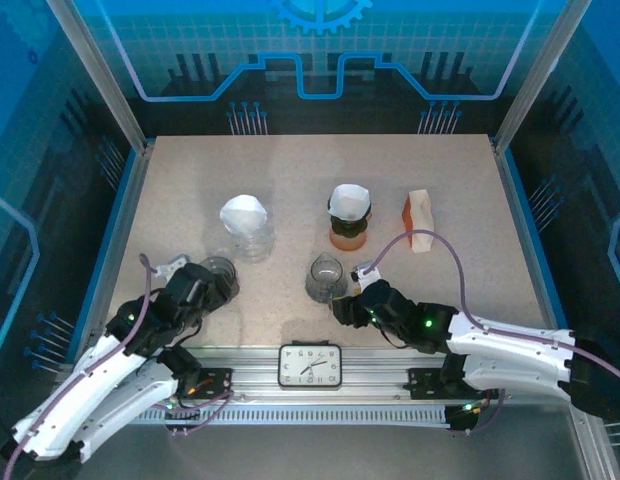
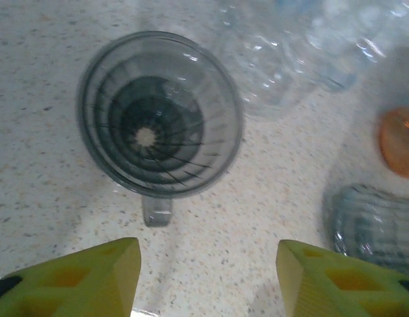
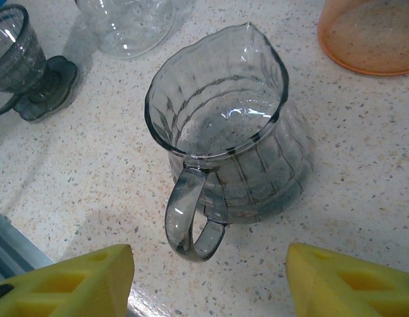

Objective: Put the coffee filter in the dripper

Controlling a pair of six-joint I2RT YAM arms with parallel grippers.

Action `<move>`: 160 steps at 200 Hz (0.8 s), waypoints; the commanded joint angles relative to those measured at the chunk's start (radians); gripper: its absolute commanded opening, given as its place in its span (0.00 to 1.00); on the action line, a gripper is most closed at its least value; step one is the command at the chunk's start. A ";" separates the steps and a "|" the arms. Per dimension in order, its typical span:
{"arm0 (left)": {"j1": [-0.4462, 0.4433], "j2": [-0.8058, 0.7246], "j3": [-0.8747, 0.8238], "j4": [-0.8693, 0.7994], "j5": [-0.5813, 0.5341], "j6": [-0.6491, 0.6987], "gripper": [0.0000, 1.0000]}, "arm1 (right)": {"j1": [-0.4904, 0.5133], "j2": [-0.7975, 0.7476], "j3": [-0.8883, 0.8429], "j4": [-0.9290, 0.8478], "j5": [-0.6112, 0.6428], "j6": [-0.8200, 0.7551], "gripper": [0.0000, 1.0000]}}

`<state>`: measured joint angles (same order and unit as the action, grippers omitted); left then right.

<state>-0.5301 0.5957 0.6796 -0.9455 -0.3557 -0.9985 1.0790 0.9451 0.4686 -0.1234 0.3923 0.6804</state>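
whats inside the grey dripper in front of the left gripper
Nothing: the grey dripper is empty. Its spiral ribs and the small hole at the bottom show clearly. What lies beneath its base is covered by the dark tinted wall.

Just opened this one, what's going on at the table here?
Two robot arms are working over a coffee set-up. The left hand hovers open just short of an empty grey dripper, whose handle points toward it. The right hand is open and holds nothing, facing the handle of the glass pitcher. Farther back, a white paper filter sits atop a clear glass vessel, and a second filter rests in a dark glass piece on an orange base. The grey dripper has no filter yet.
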 commanded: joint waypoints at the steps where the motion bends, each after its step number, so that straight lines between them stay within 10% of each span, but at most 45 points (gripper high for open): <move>1: 0.131 0.051 -0.020 0.075 0.177 0.061 0.56 | -0.017 -0.046 -0.024 -0.043 0.023 0.004 0.64; 160: 0.351 0.261 -0.119 0.212 0.176 0.075 0.40 | -0.069 -0.267 -0.120 -0.131 0.029 0.045 0.64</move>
<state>-0.1905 0.8597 0.5671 -0.7242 -0.1925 -0.9352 1.0271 0.6918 0.3588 -0.2352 0.4088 0.7078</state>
